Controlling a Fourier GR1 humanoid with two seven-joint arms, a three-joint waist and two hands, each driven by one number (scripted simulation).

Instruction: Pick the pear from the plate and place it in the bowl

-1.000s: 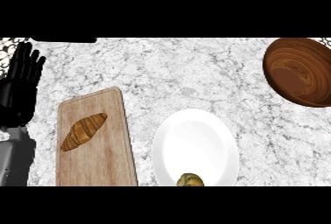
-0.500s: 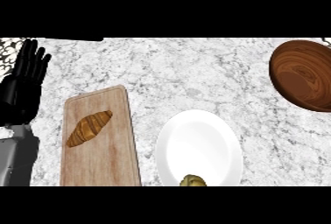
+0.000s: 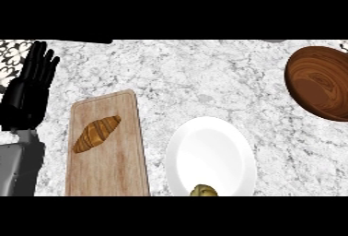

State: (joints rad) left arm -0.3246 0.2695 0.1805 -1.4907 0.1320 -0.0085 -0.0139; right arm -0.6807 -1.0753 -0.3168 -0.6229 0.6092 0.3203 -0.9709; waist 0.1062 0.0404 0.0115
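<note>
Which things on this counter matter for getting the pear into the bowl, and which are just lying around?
For the job: pear at the near edge of the white plate; wooden bowl at far right.
Lying about: croissant on the cutting board. The left hand rests open at the left edge.

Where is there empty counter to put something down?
A wide bare stretch of counter runs above the cutting board and the plate, between the open left hand and the wooden bowl. Another patch lies right of the plate, below the bowl. Board and plate crowd the lower middle.
</note>
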